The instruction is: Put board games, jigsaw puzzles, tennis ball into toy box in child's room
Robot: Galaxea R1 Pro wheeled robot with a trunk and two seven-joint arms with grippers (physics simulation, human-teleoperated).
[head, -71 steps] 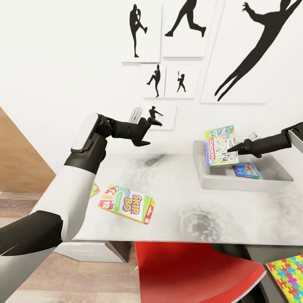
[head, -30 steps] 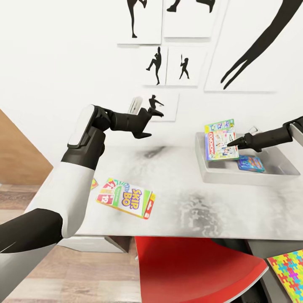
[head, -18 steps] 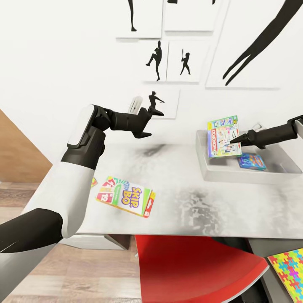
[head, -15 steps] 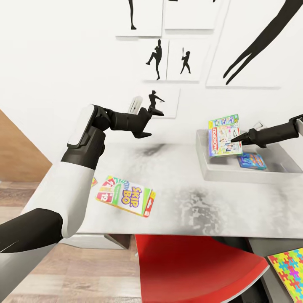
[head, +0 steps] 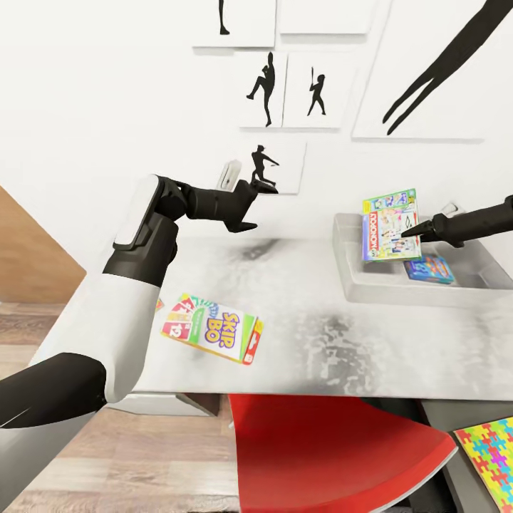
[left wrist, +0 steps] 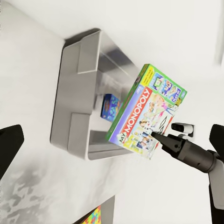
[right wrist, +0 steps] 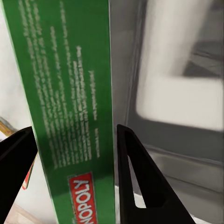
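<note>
Held over toy box (head: 356, 285), Monopoly box (head: 390, 225) pinched by right tool (right wrist: 74, 154), left tool (head: 249, 206) seemingly spread

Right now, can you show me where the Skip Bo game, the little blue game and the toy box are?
Skip Bo game (head: 214, 337), head view, printed lid.
Blue game (head: 429, 268), head view, top face.
Toy box (head: 399, 293), head view, front wall.
</note>
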